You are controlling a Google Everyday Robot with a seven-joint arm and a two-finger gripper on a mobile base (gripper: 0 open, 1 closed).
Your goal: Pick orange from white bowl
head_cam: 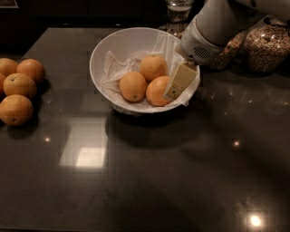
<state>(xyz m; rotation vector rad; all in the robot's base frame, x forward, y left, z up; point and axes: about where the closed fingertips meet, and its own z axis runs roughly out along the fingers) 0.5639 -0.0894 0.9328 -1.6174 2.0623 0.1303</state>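
The robot's cream-coloured two-finger gripper (175, 90) is over the bowl at its right side, slanting in from the thick white arm (213, 27) that comes over the rim from the upper right. Whether it is wide, narrow or holding anything, I cannot tell from where I stand. Its cream tip hovers over the right flank of the smooth, plain orange (157, 90), which sits low in the bowl on the right-hand side and rests on the lining.

Just left of that fruit, and touching it, is a second orange with a small dark stem dot (132, 86). A third orange (152, 66) sits behind the two, nearer the far wall.

All three lie in the large, deep, round white bowl (96, 54), which is lined with crumpled white paper (113, 70) that spills a little over the front edge.

The bowl stands on a dark, glossy stone countertop (149, 181) dotted with small light reflections. Behind the arm, at the far right, stand round glass jars of grain (267, 47). A clear glass (179, 8) stands behind the bowl at the top edge.

Well apart on the left, a cluster of five loose oranges (18, 88) rests on the counter, partly cut off by the edge of the view.
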